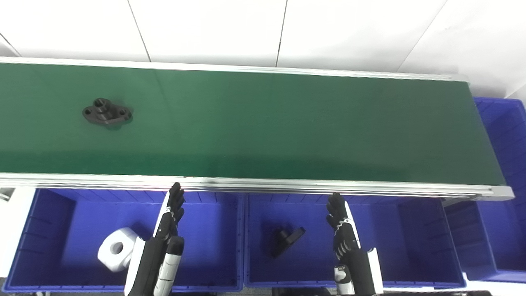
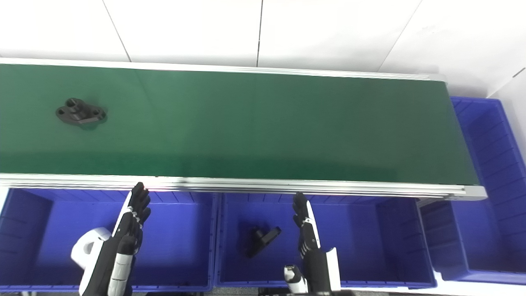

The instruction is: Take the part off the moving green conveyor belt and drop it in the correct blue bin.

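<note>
Left eye view: a long green conveyor belt (image 1: 263, 123) runs across the scene, framed by pale metal rails (image 1: 287, 187) along its near and far edges and ending at the right. Behind it the floor (image 1: 205, 28) is laid with large white tiles divided by thin dark joints. A black flanged part (image 1: 107, 113), with a raised central boss and a hole at each end, lies flat on the belt toward its left end, nearer the far rail than the near one.

Below the near rail stand two blue bins side by side. The left bin (image 1: 53, 230) holds a white ring-shaped part (image 1: 117, 248) near its front, partly covered by the left arm. The middle bin (image 1: 411, 230) holds a small black bracket (image 1: 287, 240) on its floor. A third blue bin (image 1: 505, 135) stands at the belt's right end, turned lengthwise.

The left hand (image 1: 170, 220) rises over the left bin, its fingers (image 1: 176, 197) straight, close together and holding nothing, their tips just short of the near rail. The right hand (image 1: 343, 230) stands likewise over the middle bin, fingers (image 1: 335, 205) extended and empty. Both hands are well apart from the flanged part.
</note>
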{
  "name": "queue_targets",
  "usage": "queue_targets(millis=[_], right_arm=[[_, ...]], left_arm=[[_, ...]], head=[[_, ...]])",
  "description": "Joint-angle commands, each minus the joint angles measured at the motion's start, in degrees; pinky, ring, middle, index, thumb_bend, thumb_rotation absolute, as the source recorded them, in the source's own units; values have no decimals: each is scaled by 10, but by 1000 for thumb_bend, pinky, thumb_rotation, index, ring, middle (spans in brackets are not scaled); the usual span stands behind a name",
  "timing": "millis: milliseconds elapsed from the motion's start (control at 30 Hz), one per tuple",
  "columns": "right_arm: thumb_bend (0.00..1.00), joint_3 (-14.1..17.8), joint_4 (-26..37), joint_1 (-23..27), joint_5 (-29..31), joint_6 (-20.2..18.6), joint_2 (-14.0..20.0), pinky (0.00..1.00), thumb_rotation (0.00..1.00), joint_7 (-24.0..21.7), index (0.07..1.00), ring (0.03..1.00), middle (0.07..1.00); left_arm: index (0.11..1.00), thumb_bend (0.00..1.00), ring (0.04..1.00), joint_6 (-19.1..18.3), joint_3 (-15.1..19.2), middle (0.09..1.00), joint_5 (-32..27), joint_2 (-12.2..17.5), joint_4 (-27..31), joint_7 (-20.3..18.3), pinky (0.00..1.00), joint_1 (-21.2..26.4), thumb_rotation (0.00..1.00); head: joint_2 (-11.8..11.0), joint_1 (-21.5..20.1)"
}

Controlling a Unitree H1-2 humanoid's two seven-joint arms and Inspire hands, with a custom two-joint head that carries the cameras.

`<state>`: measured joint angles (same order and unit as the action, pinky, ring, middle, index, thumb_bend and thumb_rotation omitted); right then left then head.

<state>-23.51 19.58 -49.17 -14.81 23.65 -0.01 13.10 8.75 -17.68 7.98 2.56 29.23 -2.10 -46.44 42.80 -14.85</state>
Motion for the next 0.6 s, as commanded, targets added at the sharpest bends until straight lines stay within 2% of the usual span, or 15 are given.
queue_targets(millis=[0, 300, 567], right_arm=[[912, -33, -34, 11, -27, -1, -57, 955, 1000, -3, 979, 970, 965], [912, -34, -34, 12, -20, -1, -56, 963, 1000, -5, 980, 973, 965], [915, -33, -35, 12, -19, -1, -56, 970, 1000, -5, 978, 975, 966]], left_arm=[[1000, 730, 1000, 18, -3, 1000, 0, 0, 10, -1, 1000, -2, 1000], [1000, 702, 1000, 34, -2, 1000, 17, -3, 2, 6, 1000, -1, 1000], [1000, 728, 1000, 27, -1, 1000, 12, -5, 3, 4, 1000, -3, 1000]], head=[[0, 1], [0, 0], [-1, 0]])
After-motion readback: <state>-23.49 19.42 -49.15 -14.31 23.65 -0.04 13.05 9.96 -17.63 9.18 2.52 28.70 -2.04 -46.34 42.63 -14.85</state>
